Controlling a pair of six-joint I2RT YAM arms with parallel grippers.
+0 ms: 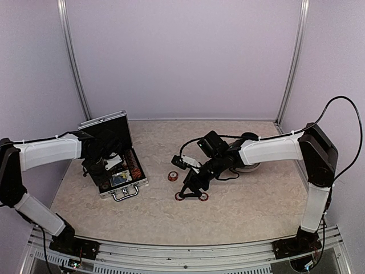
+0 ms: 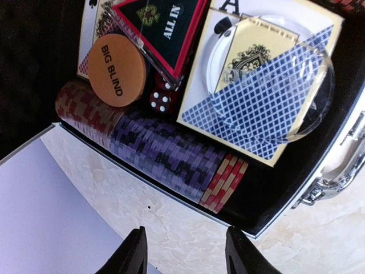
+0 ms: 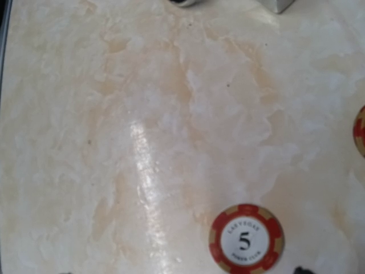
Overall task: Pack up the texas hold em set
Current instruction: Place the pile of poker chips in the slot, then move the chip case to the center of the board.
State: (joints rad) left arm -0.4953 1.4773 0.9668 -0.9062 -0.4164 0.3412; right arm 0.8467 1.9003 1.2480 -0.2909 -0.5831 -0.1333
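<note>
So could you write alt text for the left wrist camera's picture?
An open case holds a row of poker chips, card boxes, red dice, a Big Blind disc and an All In marker; the left gripper hangs open nearby.

Briefcase [image 1: 117, 165] left on table [image 1: 239, 211]. Inside: chip row [image 2: 159, 145] along one wall, dice [image 2: 161, 100] beside it, marker [image 2: 162, 25] atop card boxes [image 2: 197, 117]. Loose chips [image 1: 173, 176] to its right, seemingly three.
</note>
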